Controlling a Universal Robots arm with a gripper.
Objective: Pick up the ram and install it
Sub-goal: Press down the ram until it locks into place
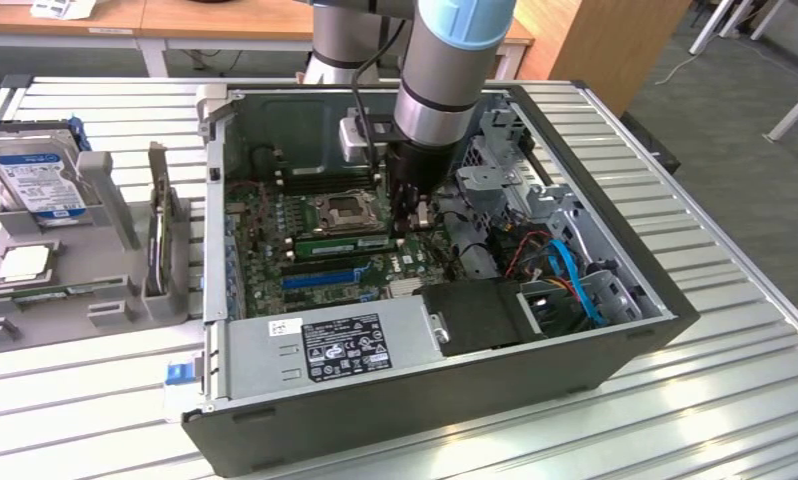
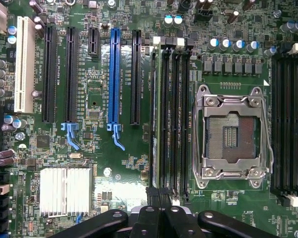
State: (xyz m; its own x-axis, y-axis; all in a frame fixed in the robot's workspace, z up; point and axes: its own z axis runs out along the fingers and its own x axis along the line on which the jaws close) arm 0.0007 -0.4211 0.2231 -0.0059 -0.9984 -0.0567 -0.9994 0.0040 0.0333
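One arm is reaching down into the open computer case on the slatted table, its gripper hanging low over the motherboard, just beside the CPU socket; the ram is lying in the bank of memory slots next to that socket, a green stick running along the slot, right by the gripper's tip. From the wrist camera the gripper is sitting directly over one end of the ram, which is standing edge-up in the outermost black memory slot of the bank, beside the CPU socket; the black fingers are drawn close together around the stick's end, though whether they are actually pinching it I cannot tell; the blue slot is lying parallel to the ram, a little apart, and the silver heatsink is sitting near the gripper's base. Out on the exterior view's left, a hard drive is standing in a grey holder; a processor chip is resting on the same holder, well apart from the case.
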